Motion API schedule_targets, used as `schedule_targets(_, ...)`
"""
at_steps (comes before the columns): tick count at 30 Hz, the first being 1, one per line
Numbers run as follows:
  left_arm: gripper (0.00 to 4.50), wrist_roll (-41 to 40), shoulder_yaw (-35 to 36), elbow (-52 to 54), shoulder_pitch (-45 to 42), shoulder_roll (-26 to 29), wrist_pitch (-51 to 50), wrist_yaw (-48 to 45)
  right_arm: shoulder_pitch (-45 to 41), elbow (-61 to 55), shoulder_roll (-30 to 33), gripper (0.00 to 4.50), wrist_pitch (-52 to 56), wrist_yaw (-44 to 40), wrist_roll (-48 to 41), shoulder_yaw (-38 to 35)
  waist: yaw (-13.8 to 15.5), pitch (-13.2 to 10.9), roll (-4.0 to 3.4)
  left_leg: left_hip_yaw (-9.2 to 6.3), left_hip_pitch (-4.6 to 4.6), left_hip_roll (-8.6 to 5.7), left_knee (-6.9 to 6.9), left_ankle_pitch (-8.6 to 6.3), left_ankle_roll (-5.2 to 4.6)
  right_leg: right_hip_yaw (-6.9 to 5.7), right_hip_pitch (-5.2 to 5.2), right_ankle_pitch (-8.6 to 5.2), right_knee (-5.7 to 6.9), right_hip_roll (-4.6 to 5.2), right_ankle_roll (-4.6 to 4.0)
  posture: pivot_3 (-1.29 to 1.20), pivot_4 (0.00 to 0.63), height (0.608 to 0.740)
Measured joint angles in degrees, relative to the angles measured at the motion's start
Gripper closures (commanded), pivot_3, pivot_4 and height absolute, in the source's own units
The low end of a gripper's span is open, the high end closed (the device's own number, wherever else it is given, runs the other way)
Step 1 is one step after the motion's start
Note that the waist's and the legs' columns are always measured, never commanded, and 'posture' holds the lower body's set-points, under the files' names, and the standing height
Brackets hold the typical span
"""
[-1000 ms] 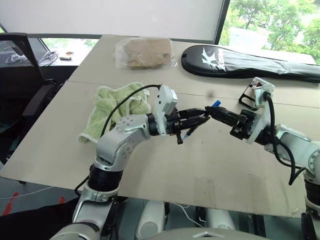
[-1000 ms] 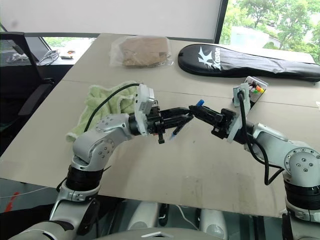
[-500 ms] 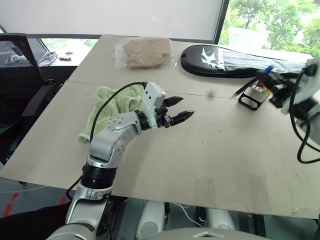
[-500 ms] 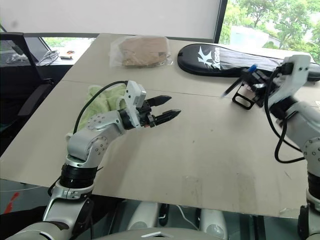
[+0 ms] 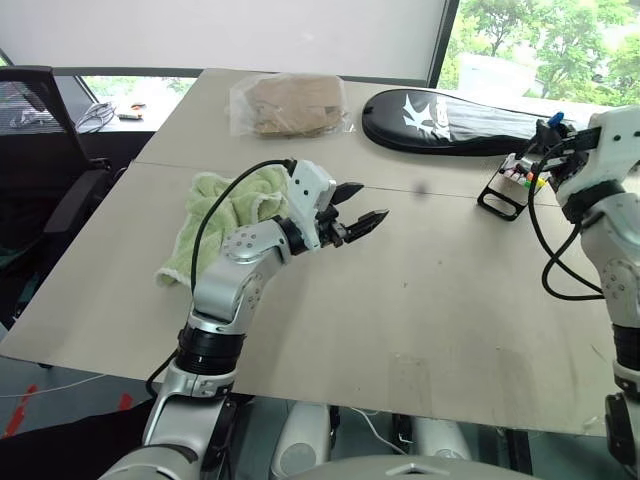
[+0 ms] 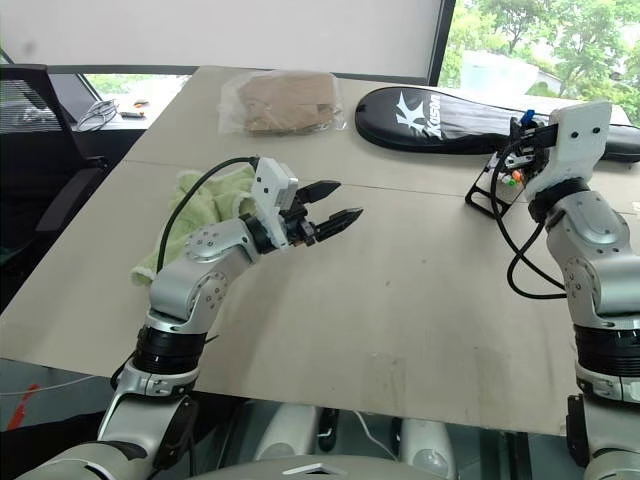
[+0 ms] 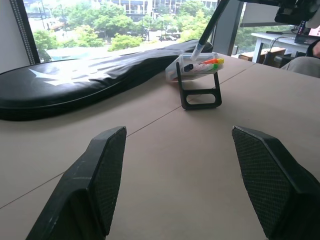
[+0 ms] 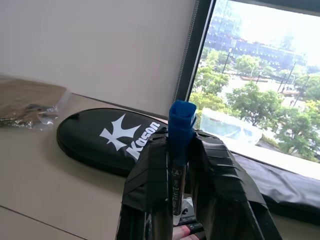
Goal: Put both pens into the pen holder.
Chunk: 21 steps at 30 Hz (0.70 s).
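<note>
In the head view my right gripper point(image 5: 556, 128) sits at the upper right, clamped on the blue-capped pen point(image 5: 553, 120) directly over the pen holder point(image 5: 515, 178). My left gripper point(image 5: 362, 208), mid-frame, stands apart and empty, bare table point(image 5: 430, 300) in front of it.

From my left wrist, the pen's pale tip point(image 7: 197, 48) hovers at the holder's point(image 7: 197, 65) mouth; I judge a slanted entry could catch the rim and tip the light frame.

From my right wrist, both fingers point(image 8: 150, 175) pinch the barrel below the cap; the racket bag point(image 8: 107, 140) lies close behind, so room there is tight.
</note>
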<state>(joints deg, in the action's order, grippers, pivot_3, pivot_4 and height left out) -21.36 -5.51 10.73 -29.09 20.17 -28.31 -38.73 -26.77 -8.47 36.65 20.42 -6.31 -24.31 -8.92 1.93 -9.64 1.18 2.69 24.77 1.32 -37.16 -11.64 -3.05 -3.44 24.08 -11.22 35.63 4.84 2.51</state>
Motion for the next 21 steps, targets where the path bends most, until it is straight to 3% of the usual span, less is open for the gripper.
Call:
schedule_targets(5,1.01,0.0,0.2,1.5,0.8,0.5,0.0,0.3,-0.7,4.8,-2.3,4.44,-6.0,-1.9,7.2,1.9,-0.6,0.0,0.0,0.0,-0.02,0.0,0.0,0.0,0.0,0.0,-0.01,0.0,0.02,-0.01,0.0,0.0,0.15,0.74)
schedule_targets(11,1.01,-2.9,0.5,4.6,1.9,0.5,-1.4,-1.2,-4.6,21.6,-6.6,4.44,-18.7,-3.9,16.0,4.8,-1.3,0.0,0.0,0.04,-0.07,-0.01,0.0,0.0,0.0,0.08,-0.01,0.01,0.06,-0.03,0.0,0.0,0.15,0.74)
schedule_targets(13,1.01,-4.8,0.6,5.5,2.0,0.6,-2.2,-2.4,-6.2,25.7,-6.9,3.42,-21.9,-4.5,17.8,5.4,-1.4,0.0,0.0,0.04,-0.09,0.0,0.0,0.0,0.0,0.1,-0.01,0.02,0.06,-0.07,-0.01,0.0,0.15,0.74)
schedule_targets(18,1.01,-7.7,1.1,6.8,2.1,1.1,-3.4,-3.3,-7.1,36.1,-7.9,1.36,-27.3,-5.8,21.8,6.9,-1.2,0.0,-0.03,0.04,-0.07,-0.01,0.0,0.01,0.01,0.1,-0.01,0.13,0.09,-0.09,-0.18,0.0,0.15,0.74)
schedule_targets(21,1.01,-8.2,1.3,6.8,2.1,1.4,-3.6,-3.3,-7.1,36.8,-7.9,0.05,-28.2,-6.1,22.1,6.7,-1.3,0.0,-0.04,0.08,-0.09,-0.01,0.0,0.01,0.01,0.16,-0.01,0.15,0.08,-0.08,-0.16,0.0,0.15,0.74)
